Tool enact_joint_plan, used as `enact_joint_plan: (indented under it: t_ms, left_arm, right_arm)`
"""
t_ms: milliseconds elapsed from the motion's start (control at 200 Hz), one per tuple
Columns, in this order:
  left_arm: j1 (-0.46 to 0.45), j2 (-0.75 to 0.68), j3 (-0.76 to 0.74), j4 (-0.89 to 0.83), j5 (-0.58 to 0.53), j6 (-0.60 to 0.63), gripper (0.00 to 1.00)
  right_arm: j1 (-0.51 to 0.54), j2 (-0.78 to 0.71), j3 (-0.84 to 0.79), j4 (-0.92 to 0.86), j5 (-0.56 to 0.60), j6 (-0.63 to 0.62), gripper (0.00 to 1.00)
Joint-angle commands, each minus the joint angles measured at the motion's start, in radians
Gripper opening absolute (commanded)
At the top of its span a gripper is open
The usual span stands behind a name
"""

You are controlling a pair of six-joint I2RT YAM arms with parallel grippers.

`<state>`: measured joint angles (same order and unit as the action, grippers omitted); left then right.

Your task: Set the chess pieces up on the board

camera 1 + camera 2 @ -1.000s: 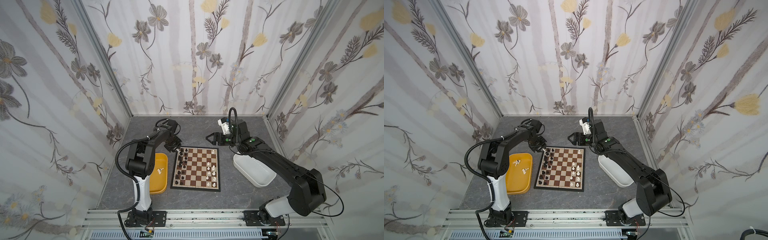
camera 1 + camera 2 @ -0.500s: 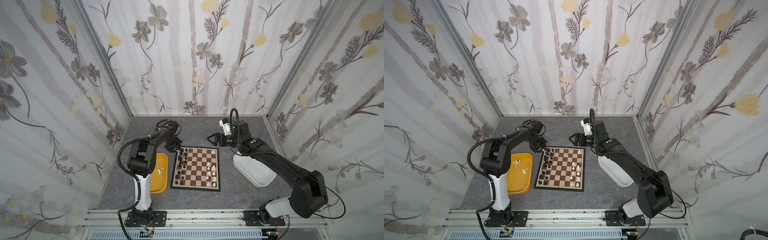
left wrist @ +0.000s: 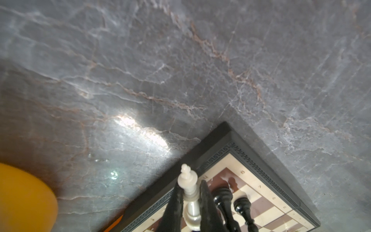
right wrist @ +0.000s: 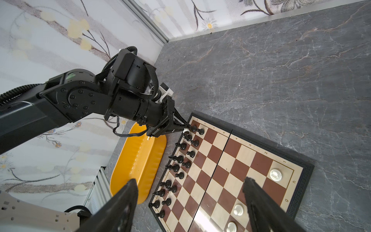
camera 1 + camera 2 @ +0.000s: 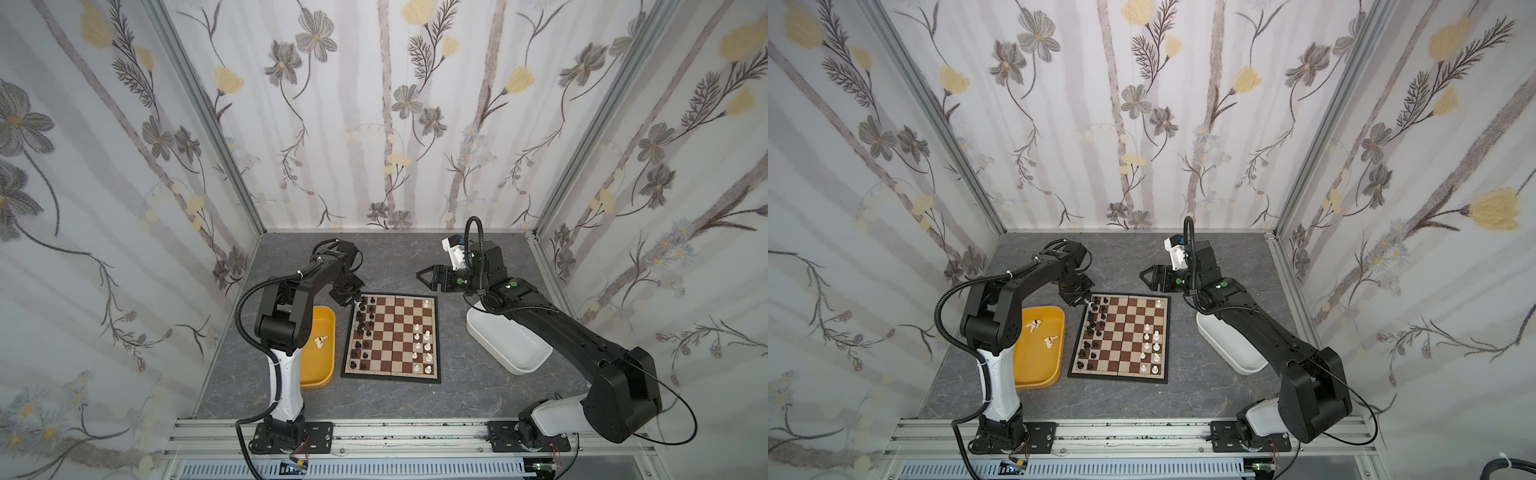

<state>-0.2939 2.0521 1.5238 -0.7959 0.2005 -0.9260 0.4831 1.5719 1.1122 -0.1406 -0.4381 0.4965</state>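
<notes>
Barely budged from a second ago: white king [image 3: 186,178] clamped in left gripper [image 3: 190,187] at the board's [image 5: 395,332] far-left corner, right gripper [image 4: 190,180] gaping past the far edge. Few loose white chessmen [image 5: 1050,341] in yellow tub [image 5: 1034,365]; white tub [image 5: 511,353] partly under right arm [image 5: 561,328]. On the squares: sixteen black pieces [image 4: 177,158], roughly nine white pieces [image 5: 428,345].

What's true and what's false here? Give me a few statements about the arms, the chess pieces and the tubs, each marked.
1. The left gripper is closed on a white piece. True.
2. The right gripper holds a black piece. False: it is open and empty.
3. Black pieces stand along the left side of the board. True.
4. The yellow tub is empty. False: white pieces lie in it.
</notes>
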Motion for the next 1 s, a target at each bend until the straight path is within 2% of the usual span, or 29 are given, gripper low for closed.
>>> enact_joint_plan:
  t_ms: [0, 205, 370, 585, 759, 834, 994]
  left_arm:
    - [-0.002, -0.016, 0.002, -0.012, -0.082, 0.020, 0.13]
    - [0.000, -0.051, 0.003, -0.028, -0.169, 0.053, 0.11]
    - [0.001, -0.117, 0.004, -0.034, -0.267, 0.131, 0.11]
    - [-0.037, -0.278, -0.043, 0.096, -0.342, 0.373, 0.10]
    - [-0.101, -0.369, -0.122, 0.306, -0.246, 0.587, 0.10]
    - [-0.135, -0.398, -0.177, 0.447, -0.197, 0.676, 0.10]
    - [-0.181, -0.420, -0.291, 0.744, -0.010, 0.802, 0.10]
  right_arm:
    - [0.000, -0.007, -0.004, 0.036, -0.010, 0.006, 0.82]
    - [-0.001, -0.015, -0.007, 0.044, -0.016, 0.009, 0.82]
    - [-0.010, -0.019, -0.008, 0.058, -0.030, 0.016, 0.82]
    - [-0.045, -0.033, -0.030, 0.109, -0.072, 0.050, 0.82]
    - [-0.089, -0.051, -0.053, 0.156, -0.086, 0.103, 0.83]
    - [-0.104, -0.060, -0.060, 0.166, -0.078, 0.123, 0.83]
    - [-0.116, -0.081, -0.064, 0.144, -0.038, 0.132, 0.82]
